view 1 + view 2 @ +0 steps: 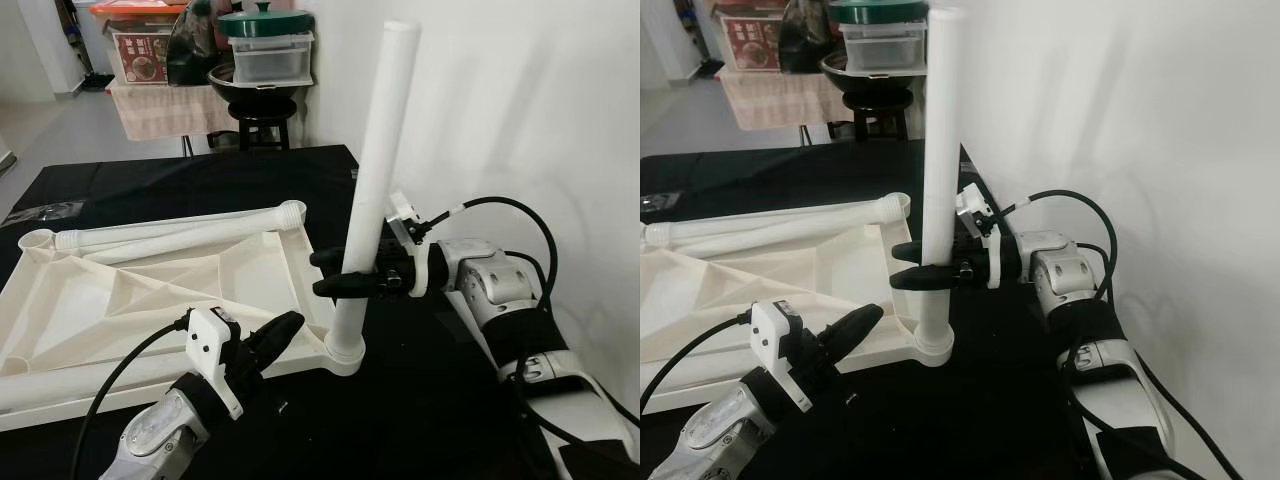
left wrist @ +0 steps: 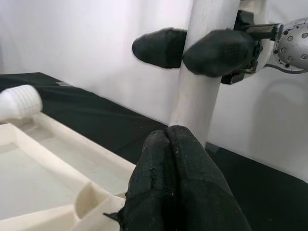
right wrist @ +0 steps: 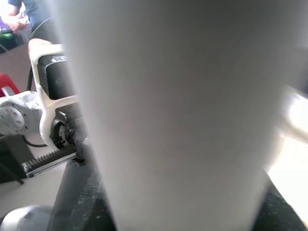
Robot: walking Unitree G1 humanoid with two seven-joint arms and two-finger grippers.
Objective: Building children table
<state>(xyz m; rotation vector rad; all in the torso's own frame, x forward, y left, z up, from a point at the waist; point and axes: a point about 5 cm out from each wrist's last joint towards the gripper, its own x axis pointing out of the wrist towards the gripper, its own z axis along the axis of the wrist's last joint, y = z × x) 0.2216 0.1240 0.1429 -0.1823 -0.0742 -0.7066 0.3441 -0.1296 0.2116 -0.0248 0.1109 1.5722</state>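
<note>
Right end effector [image 1: 335,273]: two black fingers clamped around the upright white leg [image 1: 372,190], low on its shaft, one finger on each side. In the right wrist view the leg [image 3: 168,110] blocks almost everything; the fingers are hard to make out there.

Left end effector [image 1: 275,338]: fingers pressed together, holding nothing, tips just beside the corner socket [image 1: 344,351] at the leg's foot; contact with the panel cannot be told.

Upright leg: plain white tube, standing slightly tilted in the round socket at the panel's near right corner.

Table panel [image 1: 120,300]: cream plastic, lying underside up with raised ribs, on the left half of the black tabletop [image 1: 440,400]; its left part is cut off by the frame.

Second leg [image 1: 180,230]: white tube lying along the panel's far edge, threaded end [image 2: 19,101] toward the right.

Background: stool [image 1: 262,125] carrying a black bowl and lidded containers, beyond the tabletop's far edge.
</note>
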